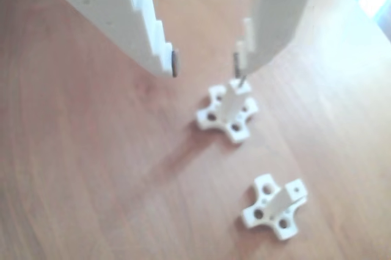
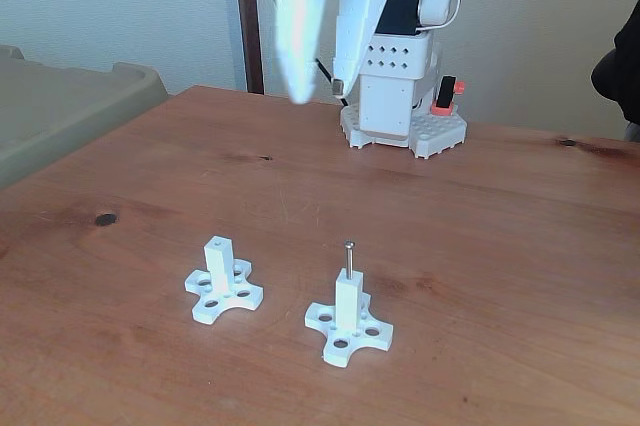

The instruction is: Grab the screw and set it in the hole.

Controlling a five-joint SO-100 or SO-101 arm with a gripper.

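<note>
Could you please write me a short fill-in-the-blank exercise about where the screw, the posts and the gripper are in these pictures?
1. The screw stands upright in the ____ of the right-hand white post in the fixed view.
2. The gripper is raised above the table, its jaws ____.
3. The number of white posts on the table is ____.
4. The left post in the fixed view carries ____ screw.

Missing words: hole; open; two; no

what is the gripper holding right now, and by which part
Nothing. The gripper hangs open above the table, and the screw stands free in the hole of the right post in the fixed view.
</note>
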